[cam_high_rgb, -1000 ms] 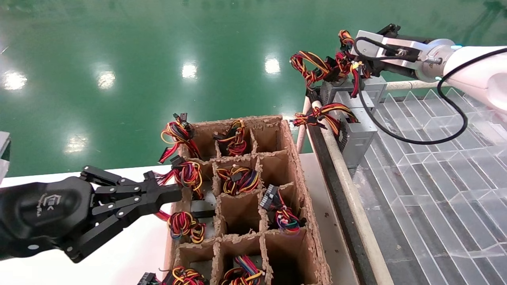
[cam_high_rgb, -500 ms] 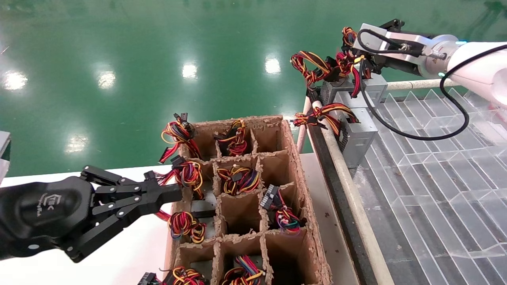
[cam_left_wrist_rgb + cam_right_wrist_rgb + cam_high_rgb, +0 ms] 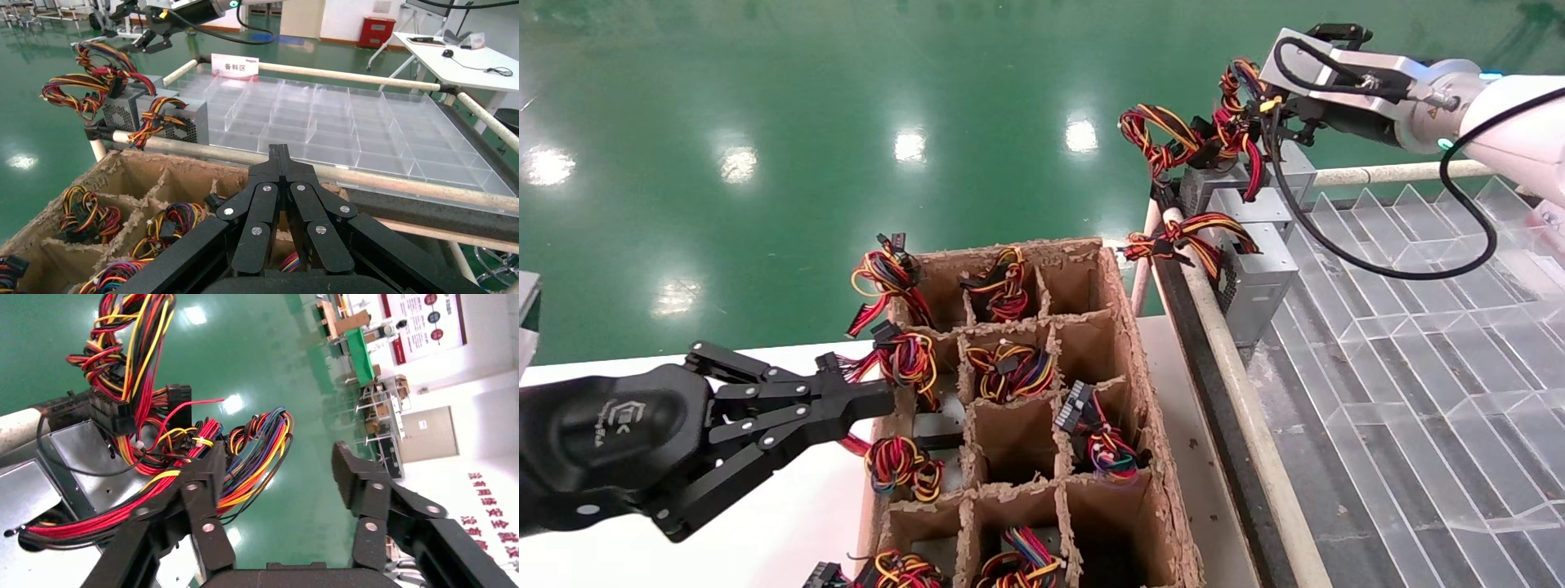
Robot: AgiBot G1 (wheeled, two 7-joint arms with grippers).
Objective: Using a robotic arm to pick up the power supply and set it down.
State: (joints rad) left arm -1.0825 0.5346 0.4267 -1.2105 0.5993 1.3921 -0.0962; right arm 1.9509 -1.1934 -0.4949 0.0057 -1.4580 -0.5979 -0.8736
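The power supply (image 3: 1223, 184), a grey metal box topped with looped red, yellow and black wires, stands at the far left corner of the clear divided tray (image 3: 1418, 343). The robotic arm's right gripper (image 3: 1279, 122) hovers just above and behind it, open. In the right wrist view the right gripper (image 3: 278, 456) holds nothing; one finger (image 3: 205, 478) rests beside the wire loop, above the power supply (image 3: 85, 456). The left wrist view shows the power supply (image 3: 119, 113) far off. My left gripper (image 3: 887, 400) is shut and parked at the cardboard box's left side.
A second power supply (image 3: 1258, 278) stands just nearer in the tray. The cardboard box (image 3: 1128, 327), with divided cells, holds several more wired units. A pale pipe rail (image 3: 1238, 392) runs between box and tray. The green floor lies beyond.
The right wrist has risen a little. The power supply stays in the tray corner. The left arm has not moved.
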